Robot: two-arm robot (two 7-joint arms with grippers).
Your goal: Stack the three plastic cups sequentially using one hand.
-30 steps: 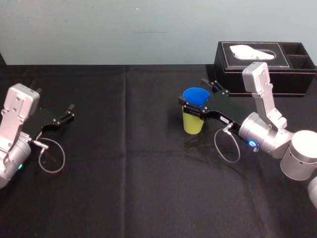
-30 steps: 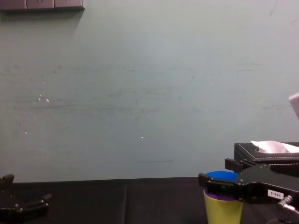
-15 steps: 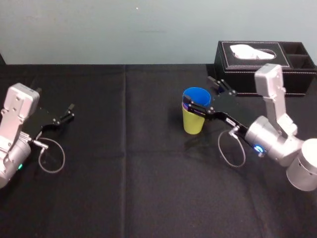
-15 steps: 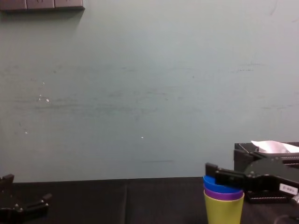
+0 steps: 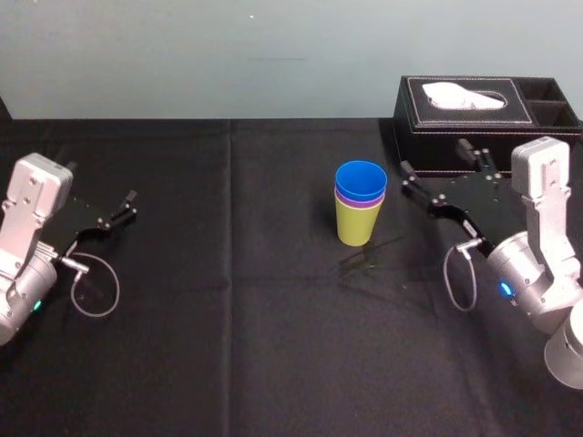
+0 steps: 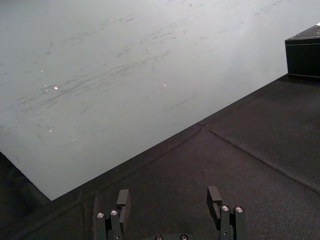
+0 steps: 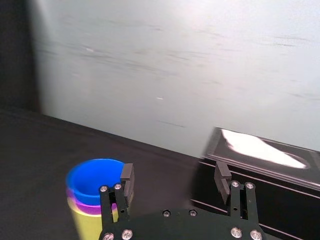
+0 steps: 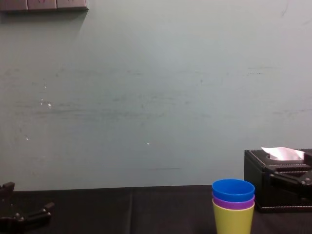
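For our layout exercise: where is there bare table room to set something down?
Bare black cloth lies between the left gripper and the stacked blue, purple, yellow-green plastic cups; crowded between cups, right gripper and black tissue box.

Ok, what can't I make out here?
Purple cup: walls hidden inside the yellow-green cup, head and chest views.
Yellow-green cup's base: cut off by the chest view's bottom edge.
Blue cup's side, right wrist view: behind a finger of the open right gripper.
Left gripper, parked open at far left, hides nothing.
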